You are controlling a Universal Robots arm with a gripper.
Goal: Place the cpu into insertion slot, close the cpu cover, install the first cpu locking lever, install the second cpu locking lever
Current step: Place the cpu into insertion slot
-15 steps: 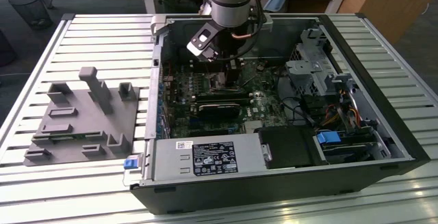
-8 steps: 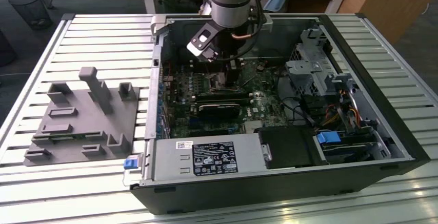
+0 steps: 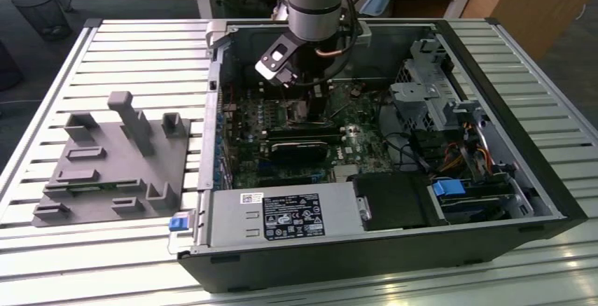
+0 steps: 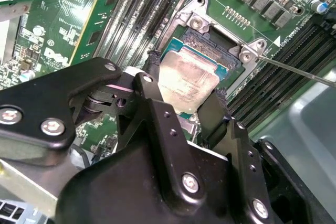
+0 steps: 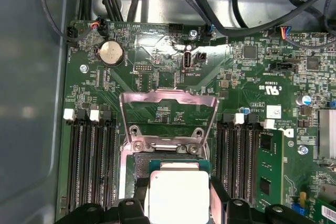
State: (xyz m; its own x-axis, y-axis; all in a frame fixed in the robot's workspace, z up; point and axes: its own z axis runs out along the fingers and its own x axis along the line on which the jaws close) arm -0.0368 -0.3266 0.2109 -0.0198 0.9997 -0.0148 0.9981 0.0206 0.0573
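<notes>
Pinching the cpu [image 4: 185, 75] by its edges just over the insertion slot [image 4: 211, 41], cpu cover [image 5: 168, 96] flipped open, the gripper [image 4: 187, 83] could bend socket pins if the chip lands crooked.

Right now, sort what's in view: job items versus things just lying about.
Job: pincer, gripping the cpu; insertion slot beneath it; cpu cover, standing open.
Lying about: memory slots; coin battery; grey fixture beside the case.
</notes>
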